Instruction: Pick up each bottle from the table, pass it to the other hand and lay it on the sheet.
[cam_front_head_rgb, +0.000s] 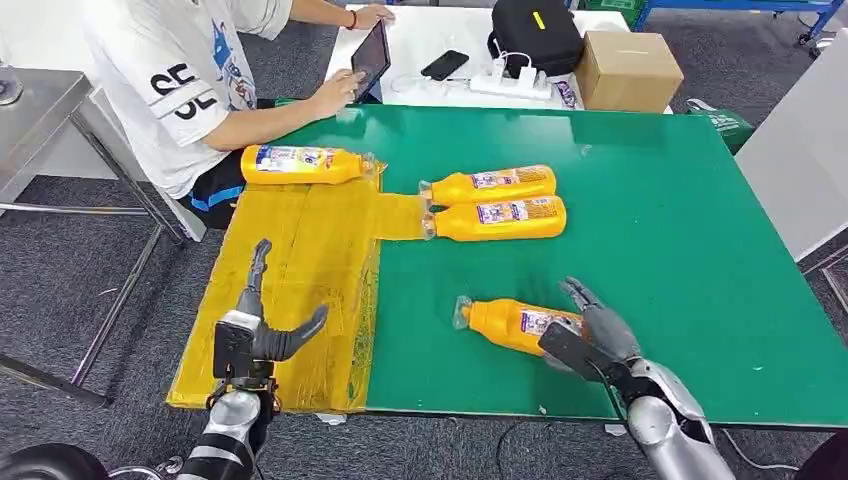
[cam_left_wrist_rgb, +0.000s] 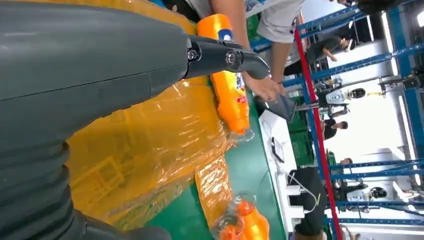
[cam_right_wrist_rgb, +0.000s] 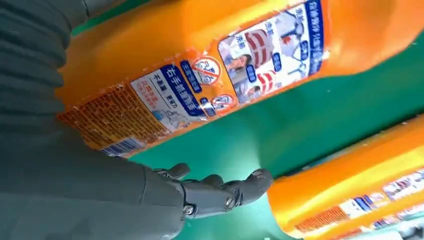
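Observation:
The nearest orange bottle (cam_front_head_rgb: 505, 322) lies on the green table (cam_front_head_rgb: 680, 250), clear cap pointing left. My right hand (cam_front_head_rgb: 592, 335) is at its base end with fingers spread, not closed around it. In the right wrist view its label (cam_right_wrist_rgb: 200, 85) is close above my straight fingers (cam_right_wrist_rgb: 220, 192). Two more orange bottles (cam_front_head_rgb: 490, 185) (cam_front_head_rgb: 495, 218) lie side by side mid-table. Another bottle (cam_front_head_rgb: 300, 163) rests at the far end of the yellow sheet (cam_front_head_rgb: 300, 260). My left hand (cam_front_head_rgb: 262, 325) hovers over the sheet's near part, fingers apart and holding nothing.
A person in a white shirt (cam_front_head_rgb: 190, 80) sits at the far left corner, holding a tablet (cam_front_head_rgb: 370, 55). Behind the green table stands a white table with a cardboard box (cam_front_head_rgb: 628, 68), a black bag (cam_front_head_rgb: 535, 35) and a power strip (cam_front_head_rgb: 510, 82).

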